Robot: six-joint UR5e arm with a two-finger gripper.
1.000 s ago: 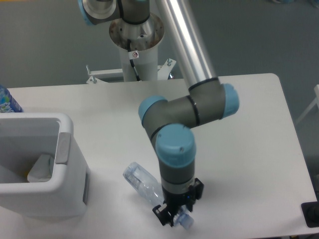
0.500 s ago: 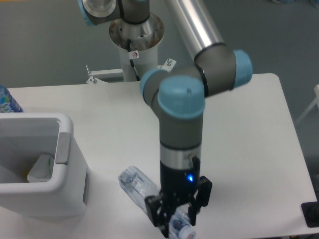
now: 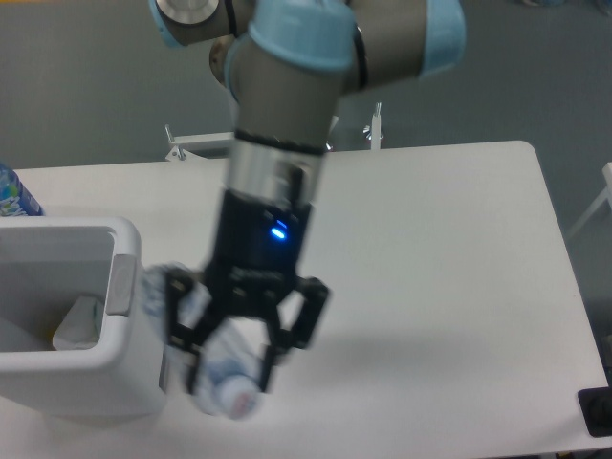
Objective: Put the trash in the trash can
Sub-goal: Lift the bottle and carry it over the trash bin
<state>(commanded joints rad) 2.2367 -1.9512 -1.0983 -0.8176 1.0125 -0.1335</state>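
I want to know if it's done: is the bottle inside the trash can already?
No, the bottle is held in the end effector, outside the trash can, beside its right wall.

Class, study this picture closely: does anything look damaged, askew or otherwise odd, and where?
The clear plastic bottle hangs tilted in the gripper, cap end low, beside the white trash can. It is blurred. A crumpled white sheet already lies inside the can. Nothing looks spilled.
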